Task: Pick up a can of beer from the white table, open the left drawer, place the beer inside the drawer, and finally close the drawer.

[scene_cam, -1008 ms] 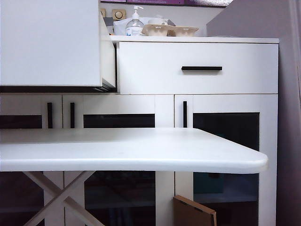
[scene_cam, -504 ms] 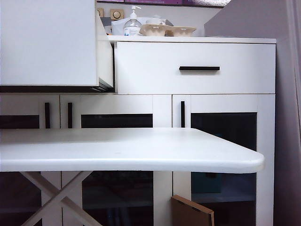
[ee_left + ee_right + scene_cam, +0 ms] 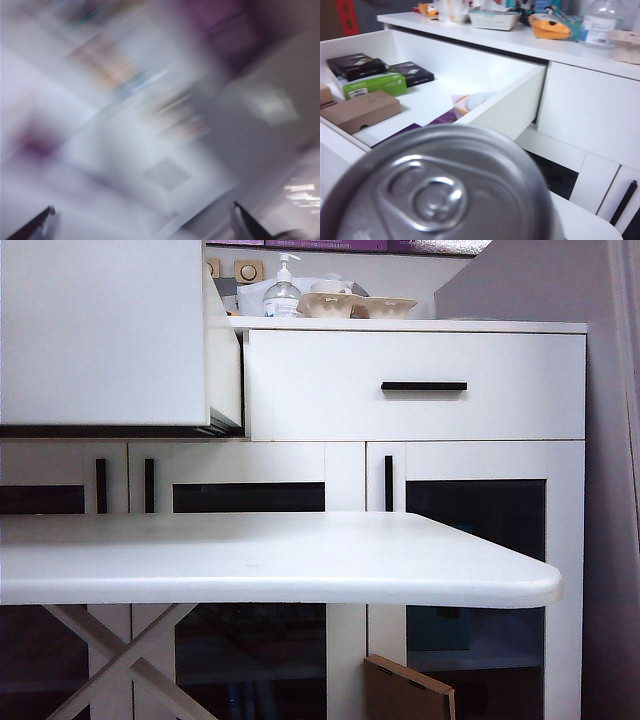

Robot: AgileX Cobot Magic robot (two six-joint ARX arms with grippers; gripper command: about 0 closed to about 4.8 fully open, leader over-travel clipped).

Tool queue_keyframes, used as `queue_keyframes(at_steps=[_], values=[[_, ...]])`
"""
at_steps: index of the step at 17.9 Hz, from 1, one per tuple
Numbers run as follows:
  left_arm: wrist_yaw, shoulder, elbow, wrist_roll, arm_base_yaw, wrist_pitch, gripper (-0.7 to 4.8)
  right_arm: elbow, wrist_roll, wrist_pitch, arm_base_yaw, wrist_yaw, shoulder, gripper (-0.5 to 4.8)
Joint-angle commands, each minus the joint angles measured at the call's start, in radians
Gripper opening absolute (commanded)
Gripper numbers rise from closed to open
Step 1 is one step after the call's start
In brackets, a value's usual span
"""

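The can of beer (image 3: 445,195) fills the near part of the right wrist view, silver top and pull tab facing the camera. It sits in my right gripper, whose fingers are hidden behind it, just in front of the left drawer (image 3: 505,107). The drawer stands pulled out, its broad white front (image 3: 100,330) at the upper left of the exterior view. The white table (image 3: 280,560) spans the foreground, and no arm shows there. In the blurred left wrist view, my left gripper (image 3: 142,212) is open with nothing between its dark fingertips (image 3: 45,215).
Inside the drawer lie a green box (image 3: 375,85), a brown carton (image 3: 362,110) and black boxes (image 3: 357,65). The right drawer (image 3: 415,415) is closed. A pump bottle (image 3: 284,295) and trays stand on the cabinet top. Cardboard (image 3: 405,695) leans below the table.
The exterior view has slid slightly to the left since a second ago. Nothing else in it differs, and no arm has come into it.
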Motion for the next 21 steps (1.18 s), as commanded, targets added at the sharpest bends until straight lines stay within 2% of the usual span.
queue_keyframes(at_steps=[1,2,3,5,6,7,8,9,10,11,12,14,15,16,17,19,20,21], values=[[-0.005,-0.004,0.086,0.039,0.0,0.003,4.18,0.012,-0.003,0.071,0.002,-0.002,-0.009,1.97],[0.0,0.003,0.114,0.037,0.0,0.003,3.97,0.012,-0.003,0.071,0.002,-0.002,-0.009,1.97],[0.012,0.018,0.142,0.018,0.0,0.003,3.97,0.012,-0.003,0.072,0.002,-0.002,-0.009,1.97],[0.105,0.081,0.217,-0.157,0.0,0.005,4.05,0.012,-0.003,0.072,0.002,-0.002,-0.009,1.97],[0.173,0.108,0.24,-0.203,0.0,0.021,4.19,0.012,-0.003,0.071,0.002,-0.002,-0.009,1.97],[0.289,0.15,0.256,-0.303,0.0,0.105,4.79,0.012,-0.003,0.071,0.002,-0.002,-0.009,1.97],[0.364,0.176,0.257,-0.379,0.0,0.191,4.79,0.012,-0.003,0.071,0.002,-0.002,-0.009,1.97],[0.466,0.22,0.257,-0.49,0.0,0.355,4.79,0.012,-0.003,0.071,0.002,-0.002,-0.009,1.97],[0.509,0.259,0.258,-0.57,0.0,0.502,4.79,0.012,-0.003,0.071,0.002,-0.002,-0.009,1.97],[0.517,0.283,0.259,-0.591,0.0,0.589,4.79,0.012,-0.003,0.072,0.002,-0.002,-0.009,1.97],[0.533,0.314,0.27,-0.587,0.0,0.635,4.79,0.012,-0.002,0.079,0.002,-0.002,-0.009,1.97],[0.6,0.399,0.345,-0.481,0.0,0.633,1.68,0.012,-0.003,0.122,0.002,-0.029,-0.009,1.97],[0.613,0.426,0.38,-0.419,0.0,0.634,0.9,0.014,-0.003,0.132,0.002,-0.051,-0.009,1.97],[0.61,0.454,0.427,-0.346,0.0,0.634,0.84,0.019,-0.003,0.141,0.002,-0.058,-0.009,1.97],[0.573,0.478,0.463,-0.308,0.0,0.634,0.85,0.027,-0.003,0.14,0.002,-0.058,-0.008,1.97],[0.522,0.509,0.503,-0.296,0.0,0.636,0.88,0.039,-0.003,0.146,0.002,-0.058,-0.003,1.97],[0.529,0.52,0.521,-0.248,0.0,0.634,0.73,0.043,-0.003,0.151,0.002,-0.059,-0.002,1.97],[0.574,0.533,0.546,-0.162,0.0,0.624,-0.13,0.06,-0.003,0.149,0.002,-0.063,0.008,1.97]])
